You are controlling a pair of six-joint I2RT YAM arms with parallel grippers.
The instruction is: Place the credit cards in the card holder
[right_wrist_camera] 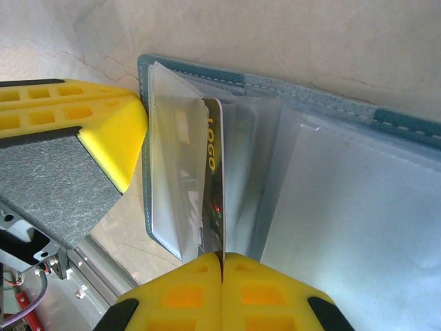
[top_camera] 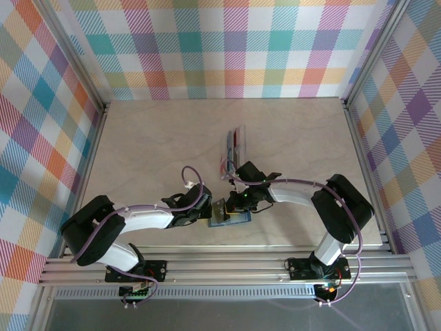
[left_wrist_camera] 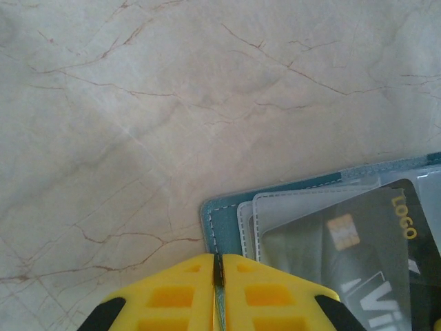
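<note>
Overall: pale marbled table (top_camera: pixel 151 138), boxed on three sides by plaid walls (top_camera: pixel 234 48), with an aluminium rail (top_camera: pixel 227 265) along the near edge.

- Left arm (top_camera: pixel 138 224) reaches in from the near left and right arm (top_camera: pixel 303 193) from the near right. Their tips meet close together near the middle of the table, toward the near edge.
- Left gripper (top_camera: pixel 210 207): in its wrist view, the yellow fingers (left_wrist_camera: pixel 179 289) are nearly closed with a thin teal edge between them. It straddles the edge of the cover of the card holder (top_camera: pixel 231 218).
- Right gripper (top_camera: pixel 242 198): in its wrist view, the fingers (right_wrist_camera: pixel 179 289) are pressed tight on the lower edge of the yellow-black card (right_wrist_camera: pixel 213 158).
- Card holder: lies open on the table between the two grippers, teal stitched cover (left_wrist_camera: pixel 220 214) underneath. The left gripper's finger sits just beside its corner in the right wrist view.
- Clear sleeves (right_wrist_camera: pixel 172 172): fanned up from the holder, standing on either side of the held card.
- Credit cards (top_camera: pixel 233 148): small overlapping bunch, red and blue showing, lying flat farther out on the table just beyond the right gripper, apart from the holder.
- Yellow-black card: held edge-on among the sleeves, yellow "LOGO" lettering readable. From the left wrist it shows dark with a gold chip (left_wrist_camera: pixel 343 231), over the holder's inside. Cannot tell whether it sits inside a sleeve or between two.
</note>
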